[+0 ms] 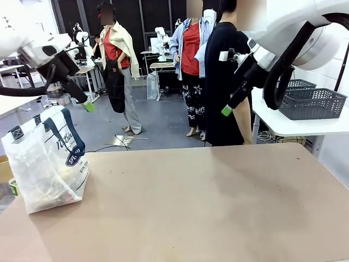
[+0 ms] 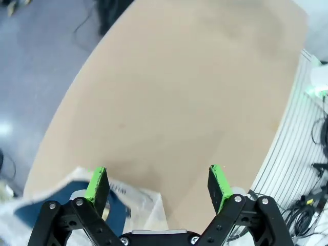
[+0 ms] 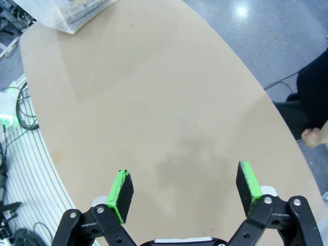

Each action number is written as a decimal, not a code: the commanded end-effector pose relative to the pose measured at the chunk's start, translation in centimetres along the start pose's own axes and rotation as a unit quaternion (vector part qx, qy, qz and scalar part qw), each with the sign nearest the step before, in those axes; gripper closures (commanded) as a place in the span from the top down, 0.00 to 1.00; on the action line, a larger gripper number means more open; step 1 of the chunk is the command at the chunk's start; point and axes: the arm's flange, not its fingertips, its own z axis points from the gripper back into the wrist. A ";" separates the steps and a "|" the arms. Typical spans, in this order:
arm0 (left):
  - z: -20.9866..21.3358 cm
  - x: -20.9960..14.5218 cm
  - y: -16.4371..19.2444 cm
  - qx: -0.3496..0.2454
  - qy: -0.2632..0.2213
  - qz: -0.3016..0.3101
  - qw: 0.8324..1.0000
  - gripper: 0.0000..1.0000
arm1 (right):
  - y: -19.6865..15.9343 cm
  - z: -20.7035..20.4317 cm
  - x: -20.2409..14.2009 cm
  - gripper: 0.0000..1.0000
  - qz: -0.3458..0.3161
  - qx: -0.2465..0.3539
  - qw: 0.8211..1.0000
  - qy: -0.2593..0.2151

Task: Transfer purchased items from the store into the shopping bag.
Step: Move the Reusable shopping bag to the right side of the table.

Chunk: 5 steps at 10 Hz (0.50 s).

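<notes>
With the shopping bag (image 1: 48, 164) standing at the surface's (image 1: 207, 202) left edge, goods showing faintly inside, the left gripper (image 2: 159, 187) and right gripper (image 3: 185, 190) hover wide and empty, so I'd lift each next item gently, then lower it straight in.

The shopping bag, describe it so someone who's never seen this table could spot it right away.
Start at the tan table and go to its near left corner, below the left arm. The shopping bag stands there: translucent clear plastic with navy strap handles, a dark blue oval logo and dark blue lettering, unlike the dark grey lattice baskets on the white side table.
</notes>
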 end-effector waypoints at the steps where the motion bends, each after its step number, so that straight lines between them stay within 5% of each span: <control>1: -0.8 1.1 0.5 -0.033 -0.018 -0.058 0.998 1.00 | 0.0 -0.1 0.0 1.00 -0.005 -0.002 1.000 0.005; 5: -1.4 2.6 -1.3 -0.038 -0.140 -0.115 0.983 1.00 | 0.0 -0.1 0.0 1.00 -0.005 -0.002 1.000 0.005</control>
